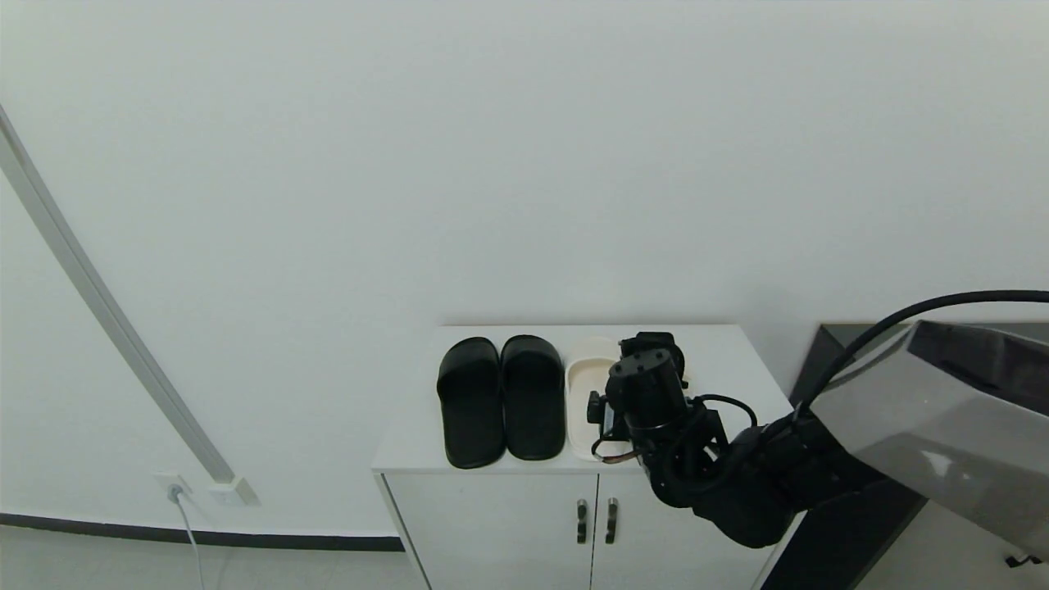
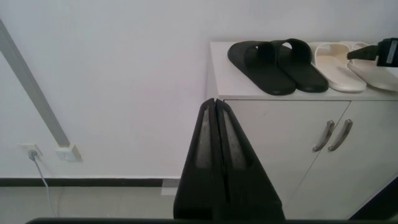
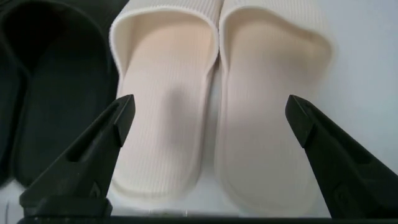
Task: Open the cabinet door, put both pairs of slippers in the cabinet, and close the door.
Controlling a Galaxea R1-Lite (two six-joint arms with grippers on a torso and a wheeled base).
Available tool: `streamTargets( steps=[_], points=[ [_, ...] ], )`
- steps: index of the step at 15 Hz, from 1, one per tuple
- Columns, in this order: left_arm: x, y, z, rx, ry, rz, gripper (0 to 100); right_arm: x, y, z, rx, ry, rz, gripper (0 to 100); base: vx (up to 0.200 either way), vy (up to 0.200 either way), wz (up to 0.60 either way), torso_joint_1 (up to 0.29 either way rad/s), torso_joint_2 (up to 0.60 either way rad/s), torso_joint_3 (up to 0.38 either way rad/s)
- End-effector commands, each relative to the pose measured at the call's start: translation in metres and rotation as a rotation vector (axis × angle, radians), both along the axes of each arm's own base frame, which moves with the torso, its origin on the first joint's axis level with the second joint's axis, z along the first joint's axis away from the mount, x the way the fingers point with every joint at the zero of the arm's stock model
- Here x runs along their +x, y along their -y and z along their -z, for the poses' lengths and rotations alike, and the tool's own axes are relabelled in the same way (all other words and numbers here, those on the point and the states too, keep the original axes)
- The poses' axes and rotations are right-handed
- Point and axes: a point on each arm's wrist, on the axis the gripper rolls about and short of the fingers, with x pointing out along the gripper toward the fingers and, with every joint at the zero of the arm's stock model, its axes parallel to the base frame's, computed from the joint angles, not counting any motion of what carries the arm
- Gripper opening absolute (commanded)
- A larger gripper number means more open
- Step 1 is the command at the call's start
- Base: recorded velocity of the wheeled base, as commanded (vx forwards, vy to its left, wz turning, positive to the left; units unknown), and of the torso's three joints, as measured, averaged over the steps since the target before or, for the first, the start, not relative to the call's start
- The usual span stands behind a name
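A white cabinet (image 1: 721, 360) stands against the wall, both doors shut, with two handles (image 1: 596, 520) at the middle seam. On its top a black pair of slippers (image 1: 501, 400) lies left of a cream pair (image 1: 583, 385), which my right arm partly covers. My right gripper (image 3: 208, 155) hangs open just above the cream slippers (image 3: 217, 106), one finger on each outer side of the pair, with nothing held. My left gripper (image 2: 215, 102) is shut and empty, held low and left of the cabinet, facing its doors (image 2: 280, 143).
A slanted cable duct (image 1: 98, 303) runs down the wall to a socket (image 1: 172, 485) left of the cabinet. A dark piece of furniture (image 1: 824, 352) stands close on the cabinet's right. Open floor lies in front and to the left.
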Motion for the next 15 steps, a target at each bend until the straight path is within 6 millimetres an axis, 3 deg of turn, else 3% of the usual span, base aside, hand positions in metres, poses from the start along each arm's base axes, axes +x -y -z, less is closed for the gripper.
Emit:
streamTargets(
  steps=[1,6,12,13,15],
  points=[
    [0.0,0.0,0.0,0.0,0.0,0.001,0,0.017,-0.003,0.018,-0.015,-0.011,0.022,100,0.0,0.0,0.0,0.0,0.0,0.0],
    [0.0,0.0,0.0,0.0,0.0,0.0,0,0.068,0.0,0.038,-0.051,0.072,0.066,100,0.0,0.0,0.0,0.0,0.0,0.0],
    [0.0,0.0,0.0,0.0,0.0,0.0,0,0.082,0.001,0.037,-0.054,0.106,0.079,100,0.0,0.0,0.0,0.0,0.0,0.0],
    [0.0,0.0,0.0,0.0,-0.001,0.0,0,0.082,0.001,0.037,-0.055,0.107,0.077,0,0.0,0.0,0.0,0.0,0.0,0.0],
    [0.0,0.0,0.0,0.0,0.0,0.001,0,0.082,0.001,0.037,-0.056,0.107,0.078,0,0.0,0.0,0.0,0.0,0.0,0.0]
  ],
)
